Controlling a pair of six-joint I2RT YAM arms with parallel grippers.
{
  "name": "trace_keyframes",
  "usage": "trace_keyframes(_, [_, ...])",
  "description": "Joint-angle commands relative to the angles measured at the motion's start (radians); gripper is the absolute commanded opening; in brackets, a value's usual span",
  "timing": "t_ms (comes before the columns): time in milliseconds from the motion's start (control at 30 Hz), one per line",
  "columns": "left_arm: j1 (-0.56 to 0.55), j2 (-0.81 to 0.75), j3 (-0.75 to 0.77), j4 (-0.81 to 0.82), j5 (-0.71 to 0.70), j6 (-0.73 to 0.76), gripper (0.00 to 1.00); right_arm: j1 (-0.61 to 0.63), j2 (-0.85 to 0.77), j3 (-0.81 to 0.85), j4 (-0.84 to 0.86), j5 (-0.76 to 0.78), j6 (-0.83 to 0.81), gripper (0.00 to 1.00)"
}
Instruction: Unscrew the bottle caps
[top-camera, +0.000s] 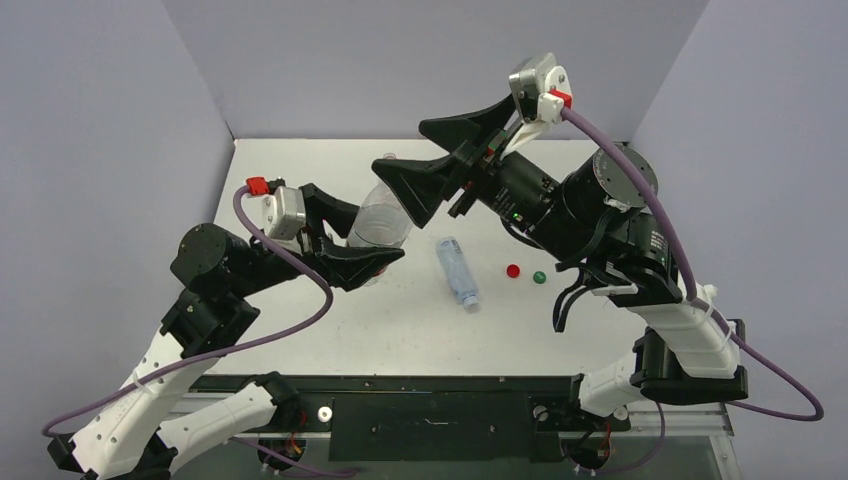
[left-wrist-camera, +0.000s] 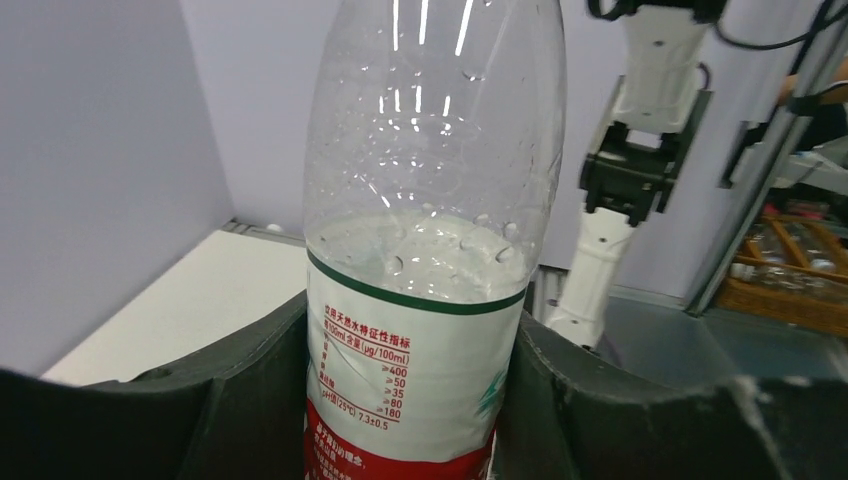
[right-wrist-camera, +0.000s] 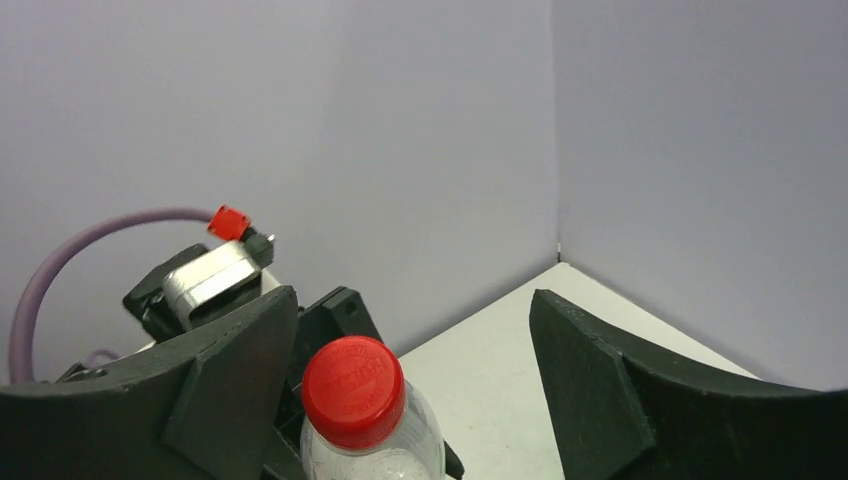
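One red cap (right-wrist-camera: 352, 390) lies inside the spread right end effector (right-wrist-camera: 412, 330).

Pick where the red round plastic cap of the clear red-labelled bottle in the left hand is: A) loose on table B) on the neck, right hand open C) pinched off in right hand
B: the right wrist view shows the red round plastic cap on the neck of the clear red-labelled plastic bottle, with the right hand open.

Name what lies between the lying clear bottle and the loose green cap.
A loose red cap lies between the lying bottle and the green cap, apart from both; the top view shows it.
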Motion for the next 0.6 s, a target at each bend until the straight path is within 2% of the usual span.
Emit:
trace_keyframes(0, [-0.004, -0.014, -0.017, 0.001, -0.155, 0.15, 0.16, 0.025, 0.047, 0.113, -0.075, 0.26, -0.026, 0.81])
trace_keyframes(133, [-0.004, -0.009, -0.019, -0.006, -0.185, 0.171, 0.16, 0.026, 0.071, 0.116, -0.091, 0.228, -0.012, 0.77])
trace_keyframes(333, [-0.005, 0.003, -0.018, -0.013, -0.231, 0.179, 0.15, 0.025, 0.078, 0.111, -0.098, 0.186, -0.005, 0.63])
trace_keyframes(467, [-0.004, 0.009, -0.02, -0.015, -0.241, 0.175, 0.15, 0.022, 0.078, 0.106, -0.1, 0.156, -0.003, 0.46])
trace_keyframes(567, [-0.005, 0.012, -0.016, -0.012, -0.25, 0.161, 0.14, 0.012, 0.076, 0.104, -0.101, 0.126, 0.0, 0.23])
